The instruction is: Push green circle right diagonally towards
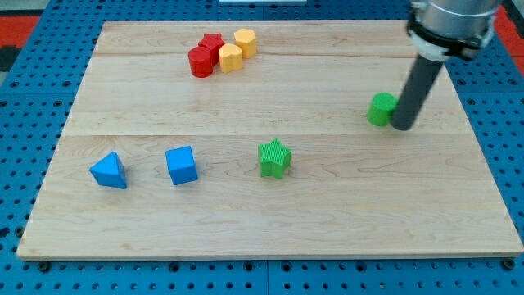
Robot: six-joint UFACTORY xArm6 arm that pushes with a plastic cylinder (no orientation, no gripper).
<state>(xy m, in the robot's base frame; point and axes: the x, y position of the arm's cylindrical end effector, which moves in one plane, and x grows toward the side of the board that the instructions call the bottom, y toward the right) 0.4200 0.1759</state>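
Note:
The green circle [380, 109] sits on the wooden board [270, 221] at the view's right, a little above mid-height. My tip [402, 127] rests on the board just right of the green circle, touching or nearly touching its right side. The dark rod partly covers the circle's right edge. A green star [275, 158] lies near the board's middle, well to the left and lower.
A red circle [201, 61], a red star [213, 43], a yellow hexagon and a yellow heart cluster at the view's top. A blue triangle [109, 170] and a blue cube [182, 165] lie at lower left. Blue pegboard surrounds the board.

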